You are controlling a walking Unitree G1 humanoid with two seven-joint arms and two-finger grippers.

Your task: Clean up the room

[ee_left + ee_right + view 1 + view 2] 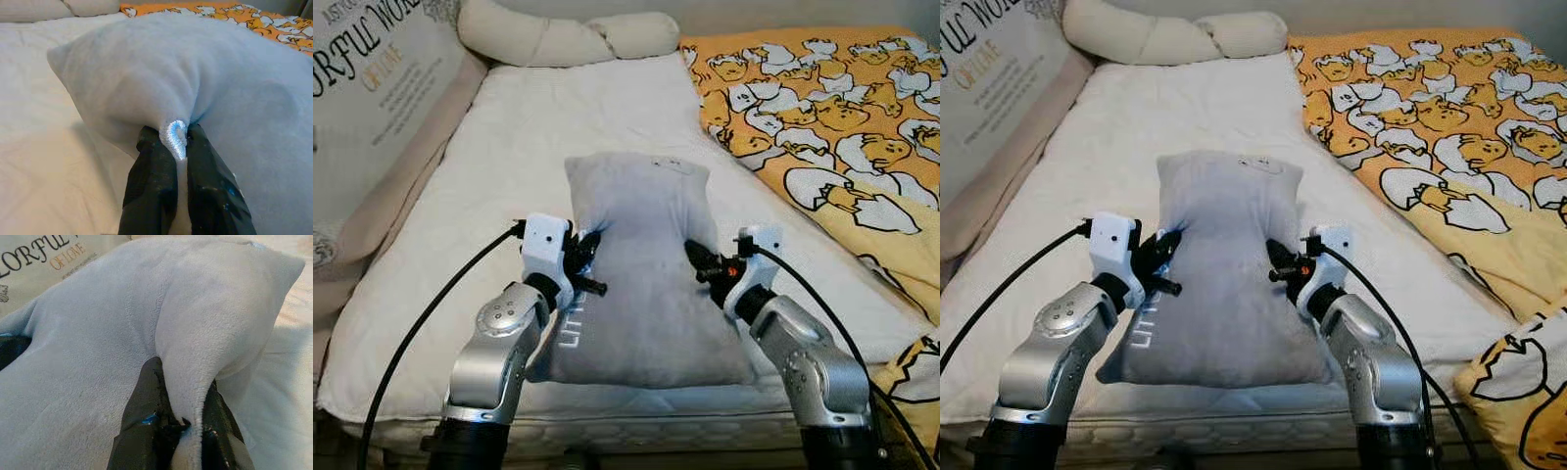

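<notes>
Grey pillow [641, 264] located mid-bed [499, 157], pinched at both side edges. Left pincer [178, 147] clamped on seam fold; right pincer [188, 396] clamped on plush fold. Step judged: pillow relocation. Next: synchronized carry required, toward headboard likely.

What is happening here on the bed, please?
The robot grips a grey pillow with both grippers, one on each side edge. The left gripper is shut on a fold of the pillow's left edge, and the right gripper pinches its right edge. The pillow is held above the white mattress, near its front edge. A yellow duck-print blanket covers the right side of the bed, and a long cream cushion lies at the head.
</notes>
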